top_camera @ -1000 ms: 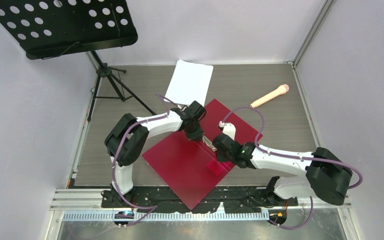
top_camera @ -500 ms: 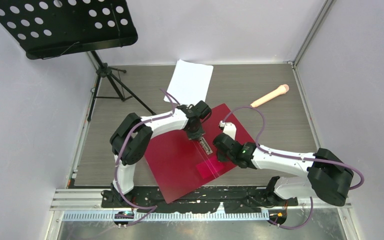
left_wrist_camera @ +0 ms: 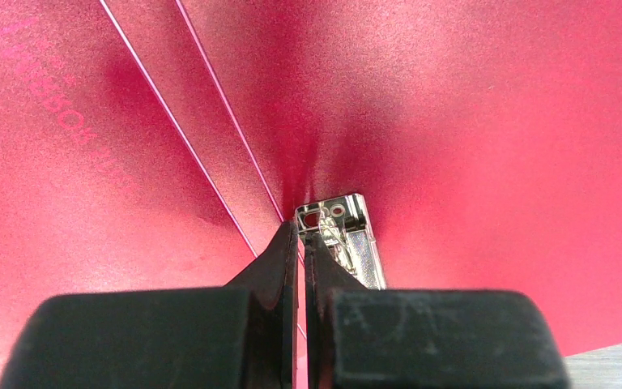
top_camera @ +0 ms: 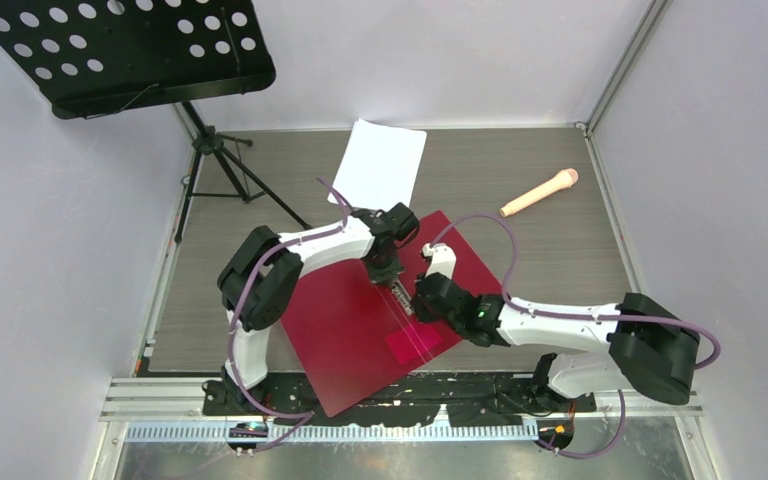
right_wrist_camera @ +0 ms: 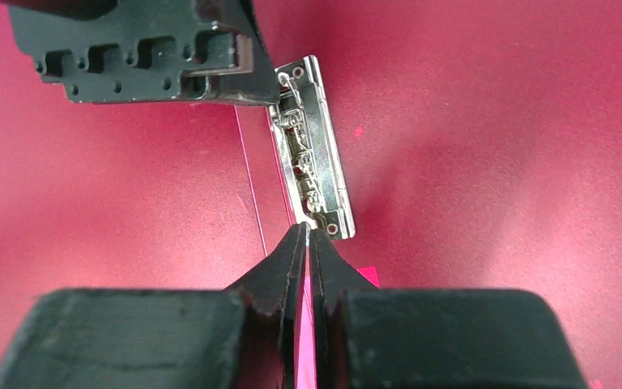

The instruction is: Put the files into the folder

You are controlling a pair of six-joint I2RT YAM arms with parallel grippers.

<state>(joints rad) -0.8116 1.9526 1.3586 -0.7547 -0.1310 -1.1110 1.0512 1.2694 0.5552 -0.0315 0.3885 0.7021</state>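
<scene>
Your left gripper, fingers pressed together, sits at one end of the metal clip – the right gripper (also closed) at the other. Press evenly so the open folder doesn't buckle. One folder, one stack of files – lying just beyond it on the worktop.

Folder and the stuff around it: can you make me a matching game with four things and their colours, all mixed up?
Things:
1. files
2. folder
3. music stand
4. spine clip

Colours:
A. black
B. silver
C. white
D. dark red

Pairs: 1-C, 2-D, 3-A, 4-B
</scene>
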